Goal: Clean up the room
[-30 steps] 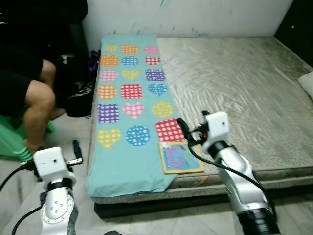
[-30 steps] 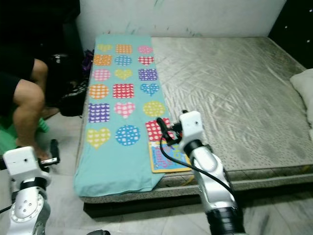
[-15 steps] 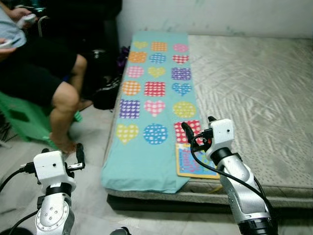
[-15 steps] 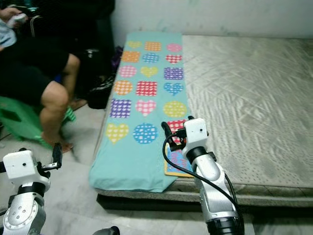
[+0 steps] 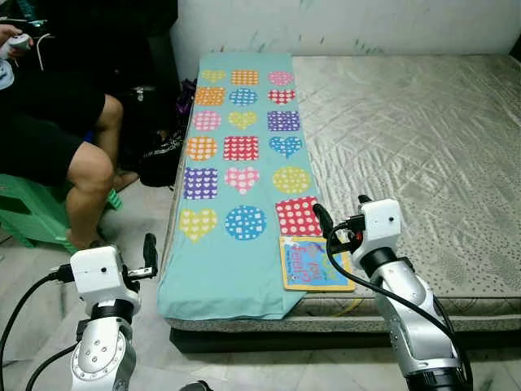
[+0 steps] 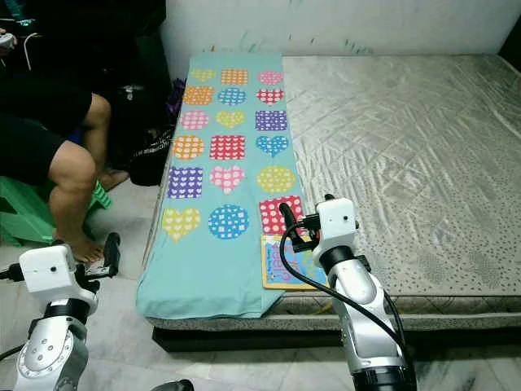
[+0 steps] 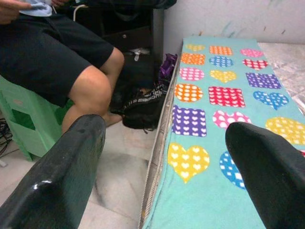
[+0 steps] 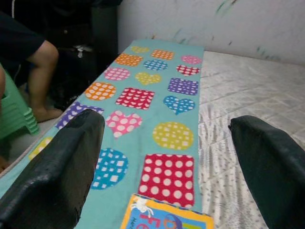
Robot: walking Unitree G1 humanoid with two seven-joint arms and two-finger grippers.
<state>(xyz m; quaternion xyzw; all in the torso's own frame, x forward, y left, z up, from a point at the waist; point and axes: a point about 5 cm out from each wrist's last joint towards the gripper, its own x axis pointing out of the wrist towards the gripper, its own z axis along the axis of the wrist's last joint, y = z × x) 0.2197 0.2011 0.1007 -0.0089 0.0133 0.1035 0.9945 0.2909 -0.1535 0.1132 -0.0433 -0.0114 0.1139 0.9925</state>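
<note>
Book (image 5: 313,261) x1 on teal blanket (image 5: 236,175); right gripper (image 5: 340,221) above, left gripper (image 7: 167,157) low, both fingers spread.

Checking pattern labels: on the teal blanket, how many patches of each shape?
Hearts: 6
Circles: 6
Squares: 6
Total: 18 patches on the teal blanket
</note>
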